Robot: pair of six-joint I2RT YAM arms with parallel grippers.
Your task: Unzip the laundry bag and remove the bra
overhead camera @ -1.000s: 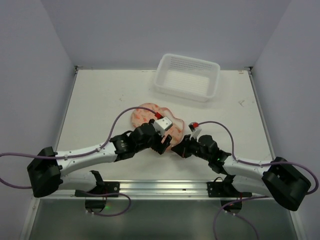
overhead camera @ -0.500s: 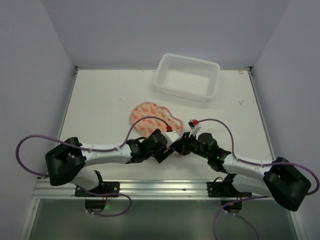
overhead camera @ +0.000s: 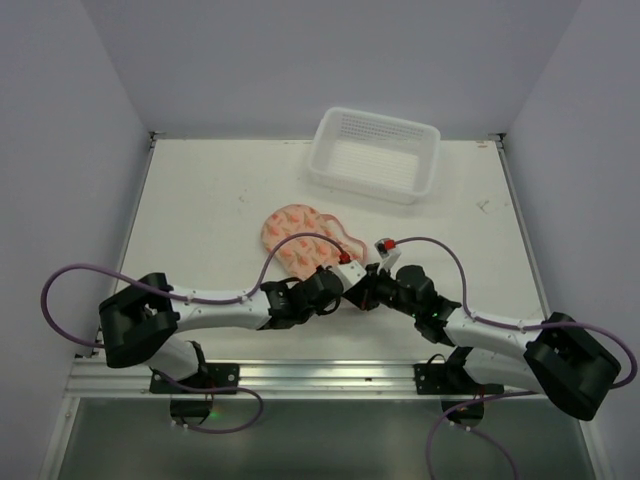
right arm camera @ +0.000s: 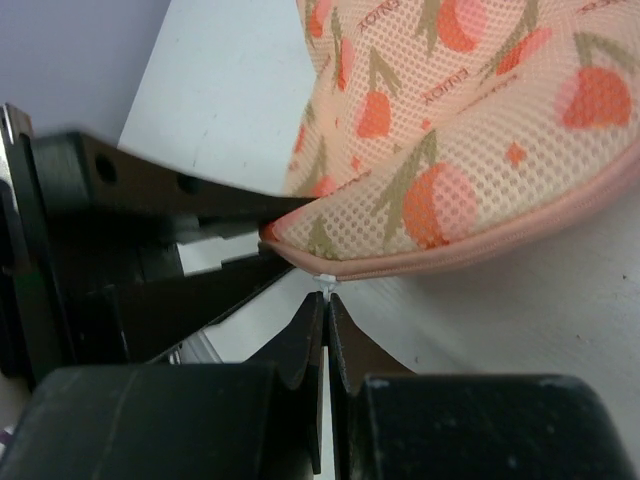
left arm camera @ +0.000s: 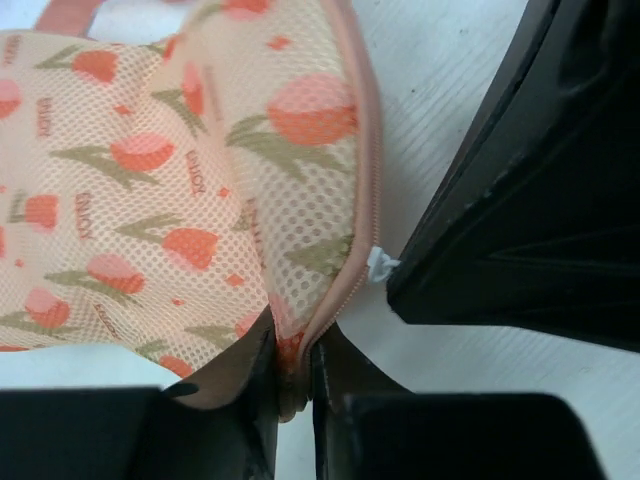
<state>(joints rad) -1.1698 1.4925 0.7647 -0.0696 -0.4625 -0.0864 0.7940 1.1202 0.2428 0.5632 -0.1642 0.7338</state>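
The laundry bag is a peach mesh pouch with red-orange prints, lying on the table's middle. My left gripper is shut on the bag's near corner, pinching the fabric and pink zipper edging between its jaws. My right gripper faces it from the right, shut on the small white zipper pull that hangs from the bag's pink edge. That pull also shows in the left wrist view, against the right gripper's black fingers. The zipper looks shut. The bra is hidden.
A white lattice basket stands at the back of the white table, right of centre. Both arms reach in from the near edge and meet nose to nose just in front of the bag. Purple cables loop over each arm.
My left gripper came off the top of the bag, dropped to its near corner and shut on it. The right gripper stayed shut on the zipper pull.
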